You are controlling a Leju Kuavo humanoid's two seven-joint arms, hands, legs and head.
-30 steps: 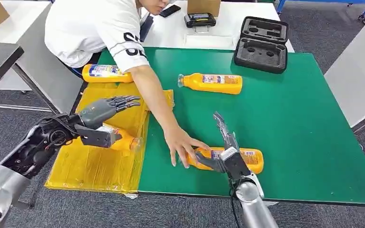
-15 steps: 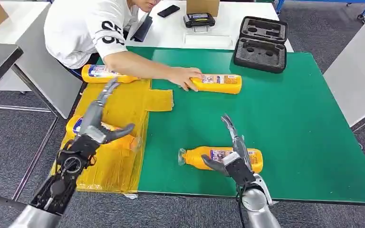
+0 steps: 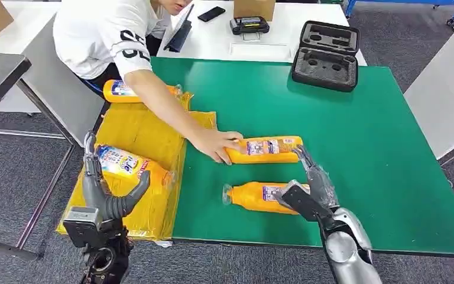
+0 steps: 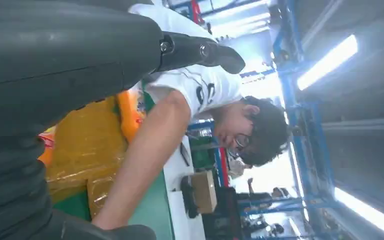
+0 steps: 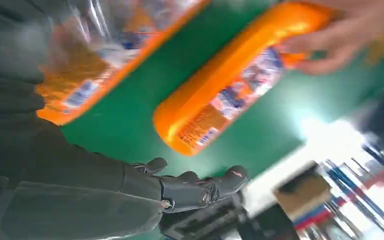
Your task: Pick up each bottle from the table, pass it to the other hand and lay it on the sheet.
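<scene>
sheet (image 3: pixel 127 127) on the far left, yellow, draped over the worktop (image 3: pixel 366 148) edge, with two bottles already lying on it. left hand (image 3: pixel 97 198) hangs just off the near corner of the sheet, fingers spread and pointing up, holding nothing, the sheet bottle (image 3: pixel 131 167) just past its fingertips.

moving right, a person's hand (image 3: pixel 214 144) is resting on the neck end of the far bottle (image 3: pixel 266 149) out on the green.

the one that matters imo is the near bottle (image 3: pixel 259 196): lying flat, long axis running side to side across the robot's front, cap toward the sheet, base toward the right hand (image 3: pixel 307 189). that hand sits right at the base end, fingers splayed over it, not closed on anything. it's clearly the nearer hand, so i'd guess it grabs here and passes leftward.
</scene>
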